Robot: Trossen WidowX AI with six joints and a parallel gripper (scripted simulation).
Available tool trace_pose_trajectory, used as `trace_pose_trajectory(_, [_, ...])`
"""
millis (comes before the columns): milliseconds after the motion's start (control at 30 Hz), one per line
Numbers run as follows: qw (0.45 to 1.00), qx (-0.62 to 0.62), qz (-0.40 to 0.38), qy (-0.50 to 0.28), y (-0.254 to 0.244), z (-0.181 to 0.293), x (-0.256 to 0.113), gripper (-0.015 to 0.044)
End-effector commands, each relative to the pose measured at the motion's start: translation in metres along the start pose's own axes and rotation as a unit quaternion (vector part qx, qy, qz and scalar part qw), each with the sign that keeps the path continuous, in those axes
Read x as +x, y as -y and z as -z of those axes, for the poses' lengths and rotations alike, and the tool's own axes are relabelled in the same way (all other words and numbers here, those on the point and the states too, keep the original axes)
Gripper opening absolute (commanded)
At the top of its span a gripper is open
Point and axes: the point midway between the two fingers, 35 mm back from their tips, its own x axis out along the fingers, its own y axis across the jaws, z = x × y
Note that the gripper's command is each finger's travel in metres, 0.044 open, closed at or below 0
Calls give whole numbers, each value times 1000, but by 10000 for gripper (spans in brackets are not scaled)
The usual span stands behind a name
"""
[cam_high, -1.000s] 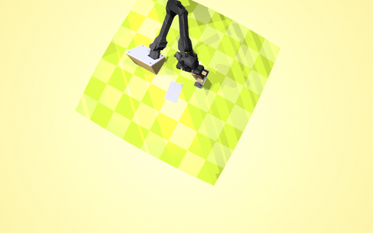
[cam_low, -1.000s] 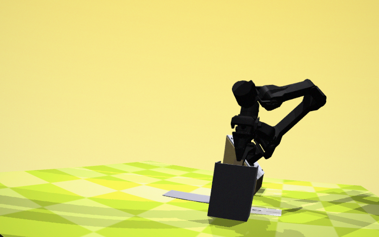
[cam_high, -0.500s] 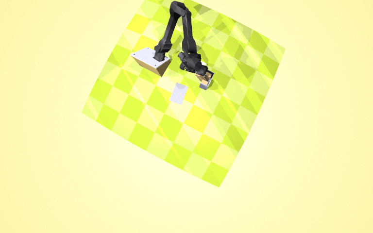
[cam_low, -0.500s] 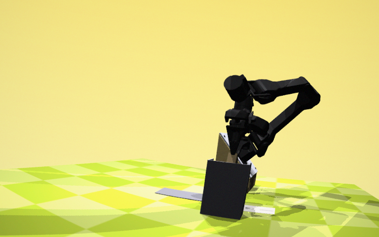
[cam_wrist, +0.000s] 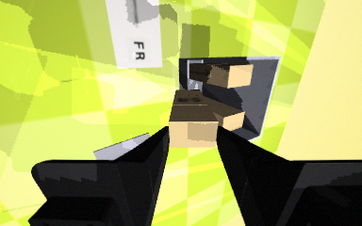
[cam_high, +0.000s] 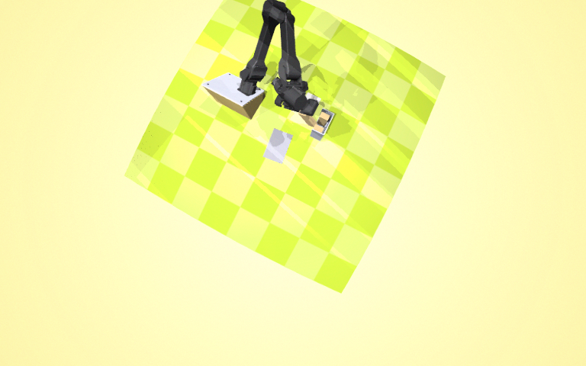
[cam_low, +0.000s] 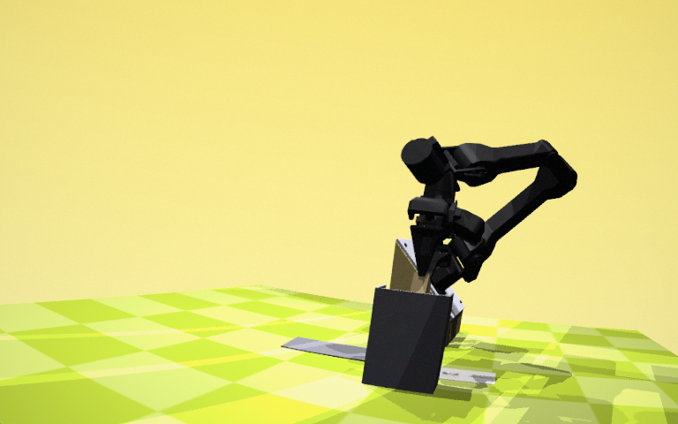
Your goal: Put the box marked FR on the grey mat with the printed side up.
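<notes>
The fingers are grasping a plain tan cardboard box by its upper end, beside the mouth of the dark grey, open-topped bin. Dark print shows on one side but is unreadable, so I cannot confirm that this is the FR box. A second tan box and a third tan box stand inside the bin.

The step in hand looks like drawing the box out. Raise it steadily until its foot, whose clearance I can't judge, is well above the bin's rim; swinging early could catch the wall or drag a neighbour. Match its code to the white FR card beside the bin. If it matches, tip it printed side up over the flat grey mat near the bin, lower gently, release and back away.
</notes>
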Motion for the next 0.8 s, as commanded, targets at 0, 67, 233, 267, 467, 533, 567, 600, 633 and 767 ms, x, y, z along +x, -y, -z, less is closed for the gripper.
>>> trace_pose_trajectory(0, [1000, -2, 1, 1, -7, -1, -4, 152])
trace_pose_trajectory(67, [1000, -2, 1, 1, -10, -1, -6, 152])
trace_pose_trajectory(233, [1000, -2, 1, 2, -17, -1, -9, 152])
trace_pose_trajectory(267, [1000, -2, 1, 2, -19, -1, -10, 152])
trace_pose_trajectory(467, [1000, -2, 1, 3, -27, -2, -14, 152])
trace_pose_trajectory(533, [1000, -2, 1, 3, -30, -2, -15, 152])
trace_pose_trajectory(567, [1000, -1, 2, 3, -31, -2, -15, 152])
trace_pose_trajectory(600, [1000, -1, 2, 3, -31, -2, -15, 152])
trace_pose_trajectory(633, [1000, -1, 2, 3, -31, -2, -15, 152])
trace_pose_trajectory(767, [1000, -2, 2, 3, -31, -1, -15, 152])
